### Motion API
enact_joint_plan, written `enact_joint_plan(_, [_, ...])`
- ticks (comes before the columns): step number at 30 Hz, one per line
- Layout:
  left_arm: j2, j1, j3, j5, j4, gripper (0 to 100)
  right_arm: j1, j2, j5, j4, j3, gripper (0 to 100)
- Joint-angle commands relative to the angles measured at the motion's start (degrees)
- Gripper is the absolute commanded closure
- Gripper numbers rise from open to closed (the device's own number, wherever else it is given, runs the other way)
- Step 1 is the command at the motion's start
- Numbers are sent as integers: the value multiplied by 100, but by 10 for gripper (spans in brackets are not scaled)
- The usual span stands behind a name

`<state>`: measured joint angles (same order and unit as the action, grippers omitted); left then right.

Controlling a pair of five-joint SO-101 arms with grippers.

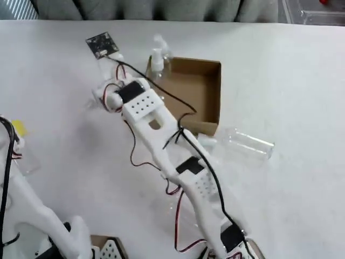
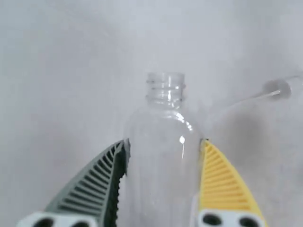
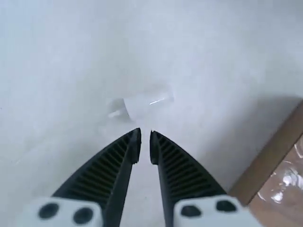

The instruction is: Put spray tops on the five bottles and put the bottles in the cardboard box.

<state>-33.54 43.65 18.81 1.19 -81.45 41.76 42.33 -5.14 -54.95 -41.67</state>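
Done: we see one clear plastic bottle with a white spray top (image 1: 158,59) standing at the upper left corner of the brown cardboard box (image 1: 197,89); we judge this the one finished bottle we can confirm.
In hand: our left claw (image 2: 164,142) is clamped on a clear plastic bottle with a bare threaded neck (image 2: 163,113), which has no top yet.
Next top: a small white spray top (image 3: 144,105) lies on the white surface (image 1: 280,65), just ahead of our right claw (image 3: 145,137), whose jaws stand slightly apart and hold nothing.
Left to do: we judge most of the task remains, since this bottle needs capping and boxing, and others follow.
Waiting: another clear plastic bottle (image 1: 250,143) lies on its side right of the box; we cannot tell whether it has a top.
Around: a thin clear tube (image 2: 246,97) lies near the held bottle.
In the way: the long white right arm (image 1: 161,140) runs along the box's left and lower edges.
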Motion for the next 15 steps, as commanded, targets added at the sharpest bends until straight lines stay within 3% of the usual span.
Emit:
enact_joint_plan(1, [-198, 66, 264, 62, 633, 980, -40, -189, 18, -145, -246, 981])
enact_joint_plan(8, [-198, 110, 299, 53, 765, 980, 13, -338, 18, -778, -334, 981])
enact_joint_plan(15, [-198, 400, 273, 53, 765, 980, 22, -145, 62, -655, -334, 981])
